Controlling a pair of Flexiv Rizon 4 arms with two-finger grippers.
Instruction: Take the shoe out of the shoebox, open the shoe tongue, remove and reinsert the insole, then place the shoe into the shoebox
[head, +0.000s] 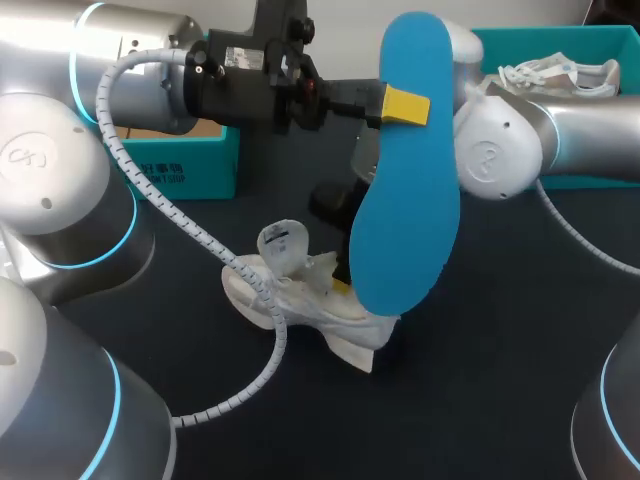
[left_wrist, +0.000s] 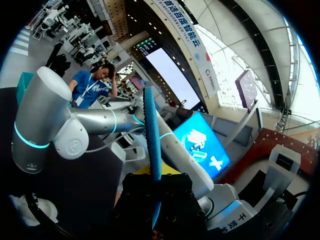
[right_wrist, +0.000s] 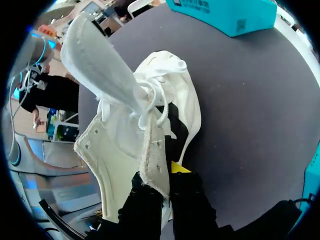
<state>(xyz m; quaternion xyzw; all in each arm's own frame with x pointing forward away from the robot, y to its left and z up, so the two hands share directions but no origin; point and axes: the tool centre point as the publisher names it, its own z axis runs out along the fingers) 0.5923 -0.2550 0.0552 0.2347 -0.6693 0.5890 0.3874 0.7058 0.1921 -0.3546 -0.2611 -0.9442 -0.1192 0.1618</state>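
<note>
The blue insole (head: 405, 200) is out of the shoe and held up in the air, so the step in hand looks like putting it back in. The left gripper (head: 402, 106) comes in from the left and is clamped on the insole's upper end, with one yellow pad flat on its blue face. In the left wrist view the insole (left_wrist: 152, 150) runs edge-on straight out from between the fingers. The white shoe (head: 300, 295) rests on the dark table (head: 500, 400) near the middle, just below and left of the insole's hanging lower end. Its tongue (head: 283, 243) is pulled up and back, leaving the mouth open. The right gripper (right_wrist: 159, 175) pinches the shoe's side wall (right_wrist: 125, 130) from inside and outside, holding it tipped. To do this well, I judge the left arm should lower the insole's free end into the open mouth and slide it toward the toe — while the right keeps the shoe steady and the tongue (right_wrist: 100, 65) clear. If the insole goes in at a slant, it could buckle or catch on the laces. The teal shoebox (head: 530, 45) sits at the far right — well apart from both grippers.
</note>
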